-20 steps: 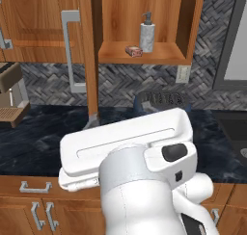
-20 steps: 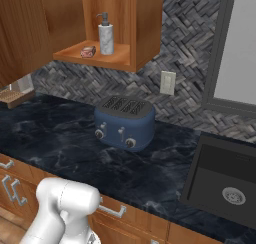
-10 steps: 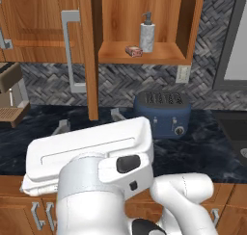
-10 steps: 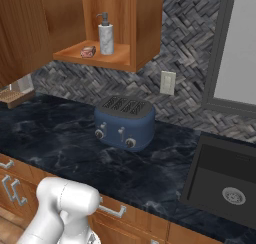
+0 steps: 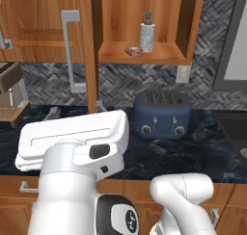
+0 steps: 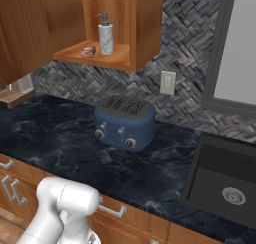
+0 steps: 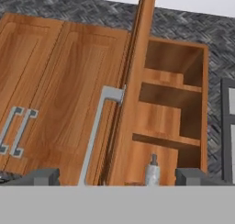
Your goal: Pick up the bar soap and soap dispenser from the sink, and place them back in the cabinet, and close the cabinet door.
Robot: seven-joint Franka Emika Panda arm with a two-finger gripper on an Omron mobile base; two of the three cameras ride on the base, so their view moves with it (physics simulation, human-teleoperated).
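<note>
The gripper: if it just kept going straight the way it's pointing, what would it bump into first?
Probably the open cabinet door, seen edge-on just ahead of the open gripper, or its silver handle beside it. Depth is hard to judge here.

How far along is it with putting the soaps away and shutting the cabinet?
Both are put away: the bar soap and soap dispenser sit side by side on the cabinet shelf. In hand is nothing; the jaws stand open. Left: the cabinet door hangs open and needs closing.
</note>
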